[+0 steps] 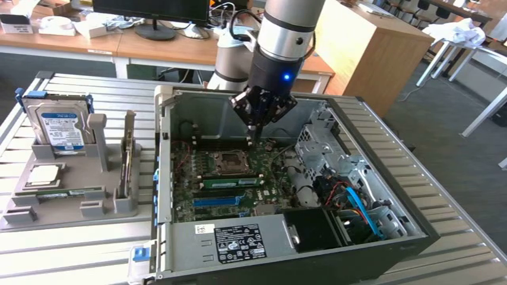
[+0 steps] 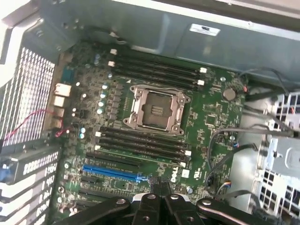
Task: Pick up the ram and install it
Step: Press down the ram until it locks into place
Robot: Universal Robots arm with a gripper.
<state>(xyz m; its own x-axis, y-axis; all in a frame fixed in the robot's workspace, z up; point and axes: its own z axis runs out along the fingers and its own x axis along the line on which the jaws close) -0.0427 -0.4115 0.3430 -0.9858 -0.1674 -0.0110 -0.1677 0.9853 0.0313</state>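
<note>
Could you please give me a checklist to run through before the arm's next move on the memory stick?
1. Hand empty: ok, shut with nothing in it.
2. Hand position: ok, it hangs over the motherboard inside the open computer case, touching nothing.
3. Memory stick picked up: not ok, it lies in the grey holder outside the case.
4. Free slots beside the processor socket: ok, all but one look empty.
5. Slot latches open: cannot tell.
</note>
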